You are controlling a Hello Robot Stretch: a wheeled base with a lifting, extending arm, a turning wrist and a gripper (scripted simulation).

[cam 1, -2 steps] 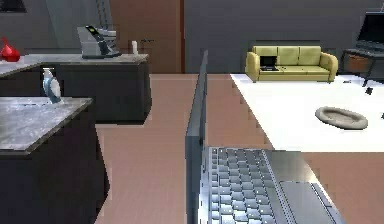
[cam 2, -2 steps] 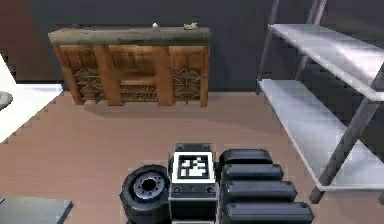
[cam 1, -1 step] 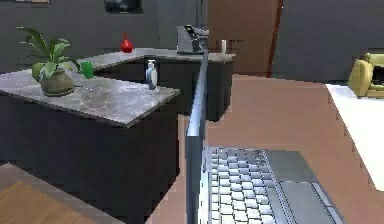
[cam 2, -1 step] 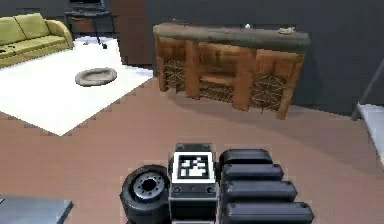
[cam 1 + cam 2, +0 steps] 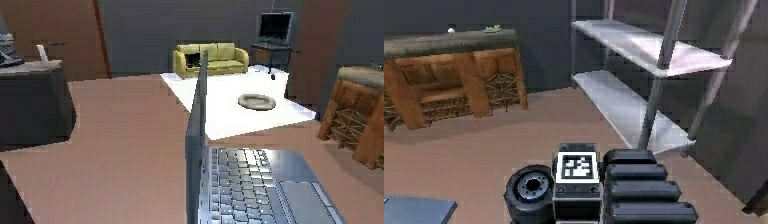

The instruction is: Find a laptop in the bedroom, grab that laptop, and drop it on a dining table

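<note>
Forward view: open silver-grey laptop with a dark keyboard [image 5: 248, 185] sits very close in the lower middle, running off the bottom edge. Lid is upright and seen edge-on, with the keys to its right. Cannot tell what it rests on.

Brown floor beyond it, then a white rectangular rug [image 5: 215, 110] with a round grey ring-shaped object [image 5: 256, 100] lying on it. Yellow-green three-seat sofa [image 5: 211, 58] against the grey far wall. Dark flat television on a low stand [image 5: 275, 28] to its right. Wooden lattice-fronted cabinet [image 5: 357, 112] at the right edge. Dark counter [image 5: 35, 105] at the left.

Arm side view: white marker square with black marks [image 5: 577, 166] at the bottom centre, with the gripper's dark rounded body [image 5: 532, 192] left of it. Fingers not made out, so their state and any load cannot be told. Grey metal shelving unit [image 5: 646, 85] stands to the right. Long wooden sideboard with lattice panels [image 5: 454, 82] stands at the upper left.
</note>
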